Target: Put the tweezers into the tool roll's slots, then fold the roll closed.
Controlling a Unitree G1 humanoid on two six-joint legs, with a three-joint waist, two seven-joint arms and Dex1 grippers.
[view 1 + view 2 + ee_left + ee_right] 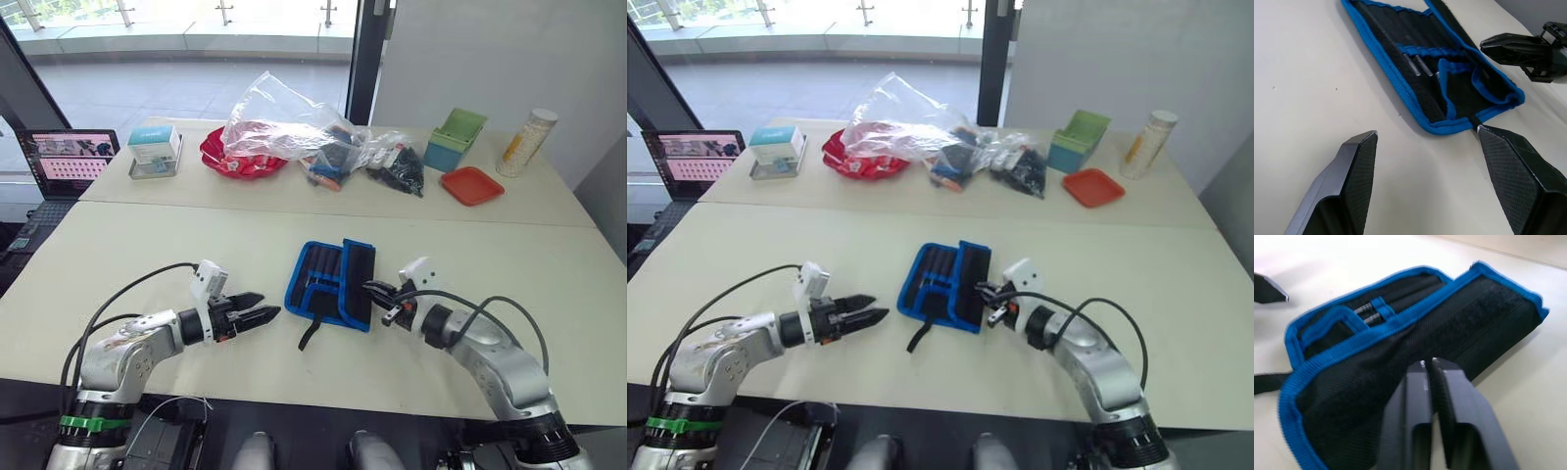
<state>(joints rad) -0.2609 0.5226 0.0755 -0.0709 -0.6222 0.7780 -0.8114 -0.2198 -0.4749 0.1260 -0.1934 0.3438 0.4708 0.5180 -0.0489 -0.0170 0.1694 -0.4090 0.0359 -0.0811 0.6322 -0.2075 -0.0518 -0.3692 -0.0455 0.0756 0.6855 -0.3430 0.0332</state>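
Observation:
The tool roll point(331, 282) lies in the middle of the near table, black with blue edging. Its right flap is folded up over the inner face. The slots point(1415, 49) on the left part still show, and silvery tips of the tweezers point(1418, 65) stick out of them. The thin black strap point(312, 331) trails toward the front edge. My right gripper point(373, 288) is shut, and its tips rest against the folded flap point(1400, 347). My left gripper point(265, 307) is open a short way left of the roll, holding nothing.
Beside the tables' left edge is a laptop, and on the far table are a small box on a tray point(155, 147), a red bowl point(235, 162) under clear plastic bags point(294, 127), a green box point(456, 139), an orange tray point(471, 185) and a bottle point(527, 140).

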